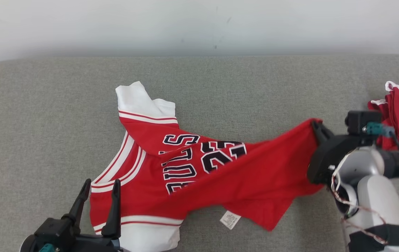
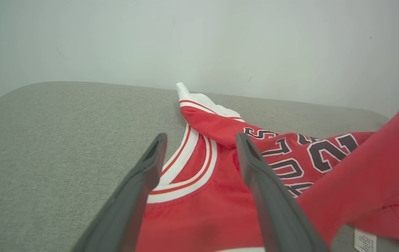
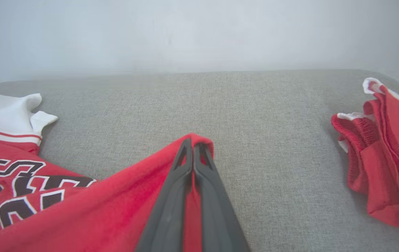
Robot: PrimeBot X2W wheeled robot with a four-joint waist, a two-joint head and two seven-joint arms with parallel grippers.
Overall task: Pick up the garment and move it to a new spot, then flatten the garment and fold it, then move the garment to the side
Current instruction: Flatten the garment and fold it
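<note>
Right gripper (image 3: 193, 145) pinched shut on the raised hem corner of the red, white-trimmed fabric basketball jersey (image 1: 220, 175). Left gripper (image 1: 102, 185) spread wide at the jersey's armhole edge, holding nothing.

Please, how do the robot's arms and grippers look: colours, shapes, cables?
The left gripper and right gripper each have two long, tapering dark grey fingers on a black base with a teal connector. The right forearm is pale silver, with a black band and thin wires.
</note>
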